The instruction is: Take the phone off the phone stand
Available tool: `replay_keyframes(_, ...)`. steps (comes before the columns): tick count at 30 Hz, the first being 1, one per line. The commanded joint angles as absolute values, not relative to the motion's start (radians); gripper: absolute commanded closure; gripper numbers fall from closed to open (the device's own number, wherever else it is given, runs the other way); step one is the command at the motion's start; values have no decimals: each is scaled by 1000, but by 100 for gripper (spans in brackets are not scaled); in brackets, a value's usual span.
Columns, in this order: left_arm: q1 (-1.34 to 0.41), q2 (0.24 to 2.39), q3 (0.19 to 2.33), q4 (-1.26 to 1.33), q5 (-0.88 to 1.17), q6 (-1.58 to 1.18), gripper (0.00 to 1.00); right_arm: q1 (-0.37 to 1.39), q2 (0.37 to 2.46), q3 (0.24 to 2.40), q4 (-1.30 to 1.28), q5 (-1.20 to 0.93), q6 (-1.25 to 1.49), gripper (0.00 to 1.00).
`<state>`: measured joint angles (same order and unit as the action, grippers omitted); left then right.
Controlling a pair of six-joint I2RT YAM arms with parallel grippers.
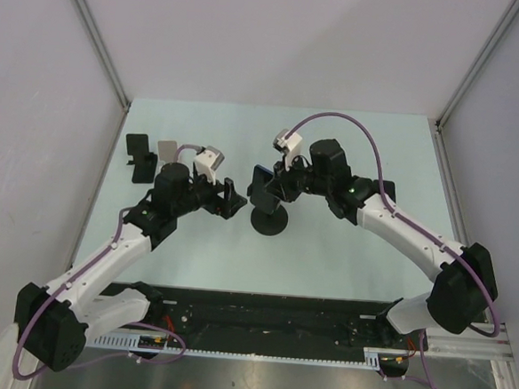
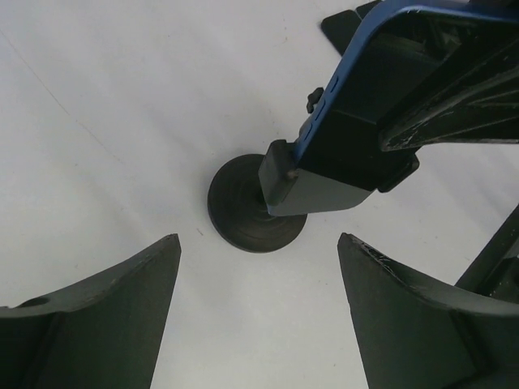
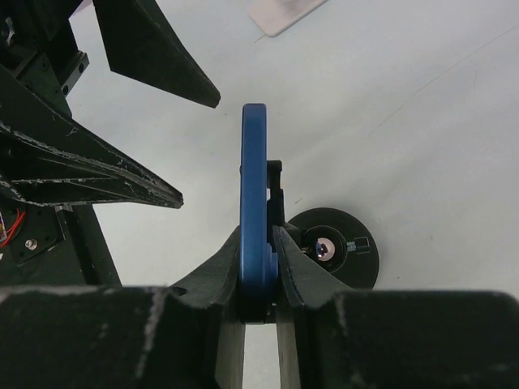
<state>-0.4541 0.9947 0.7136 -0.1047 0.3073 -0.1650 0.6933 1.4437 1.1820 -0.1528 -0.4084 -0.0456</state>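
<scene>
A blue phone [image 3: 255, 211] stands edge-on in a black phone stand with a round base [image 1: 268, 222]. My right gripper [image 3: 261, 267] is shut on the phone's edge, one finger on each face. In the left wrist view the phone [image 2: 357, 73] sits in the stand's cradle [image 2: 324, 182] above the base [image 2: 253, 212]. My left gripper [image 2: 259, 267] is open and empty, just left of the stand, its fingers [image 1: 231, 197] pointing at the stand from a short gap away.
A small black stand [image 1: 140, 155] and a white card-like stand [image 1: 167, 151] sit at the back left of the pale table [image 1: 344, 254]. Grey walls close in on both sides. A black rail runs along the near edge [image 1: 260, 315].
</scene>
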Motion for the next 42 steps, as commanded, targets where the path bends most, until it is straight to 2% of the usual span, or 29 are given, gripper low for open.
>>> replay_keyframes(1,-466,1012,738,-25,342,-138,18,701,1391,1184,-91,-400,-46,76)
replay_keyframes(3,-468,1028,742,-11,347,-133,20,701,1391,1181,-84,-400,-43,67)
replay_keyframes(12,-476,1048,738,29,347,-132,20,703,1402,1178,-72,-405,-43,55)
replay_keyframes(23,-476,1088,744,51,328,-126,24,718,1453,1177,-11,-429,-18,54)
replay_keyframes(29,-474,1118,762,63,339,-124,31,721,1468,1177,-11,-434,-23,61)
replay_keyframes(32,-476,1132,764,66,345,-123,34,722,1470,1177,-23,-436,-26,70)
replay_keyframes(34,-474,1138,764,67,350,-121,37,721,1470,1177,-31,-439,-28,87)
replay_keyframes(35,-474,1141,765,69,350,-123,38,721,1467,1177,-34,-439,-29,100)
replay_keyframes(42,-476,1158,787,74,360,-120,47,721,1459,1177,-54,-448,-37,100)
